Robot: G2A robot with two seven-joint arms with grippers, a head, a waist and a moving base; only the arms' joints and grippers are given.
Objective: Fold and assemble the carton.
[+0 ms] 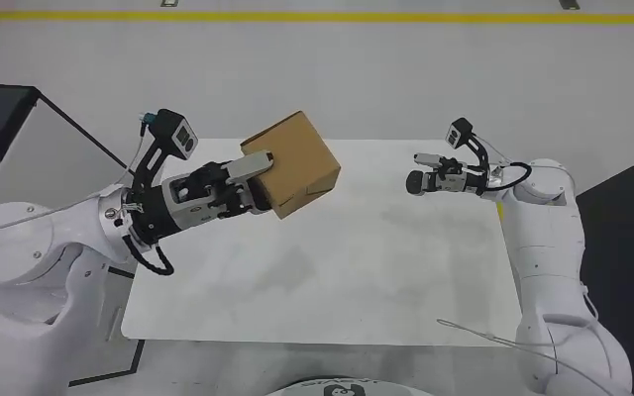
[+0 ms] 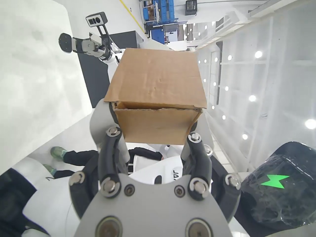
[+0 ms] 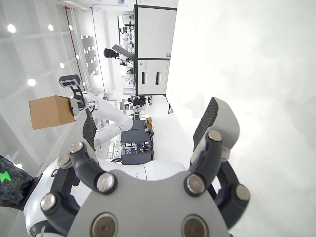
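A brown cardboard carton (image 1: pixel 293 161), folded into a closed cube, is held tilted in the air above the table's far left part. My left gripper (image 1: pixel 260 178) is shut on it, one finger on each of two opposite sides. In the left wrist view the carton (image 2: pixel 155 92) sits between the fingers (image 2: pixel 111 139) with its flaps folded in. My right gripper (image 1: pixel 414 182) hangs open and empty over the table's far right edge; in its own view the ribbed pads (image 3: pixel 207 120) stand wide apart. From the right wrist view the carton (image 3: pixel 48 112) appears far off.
The white table (image 1: pixel 396 277) lies bare under both arms. A black frame (image 1: pixel 40 109) stands off its left side and a yellow floor line (image 1: pixel 317 17) runs behind. A thin cable (image 1: pixel 495 339) trails near the right front corner.
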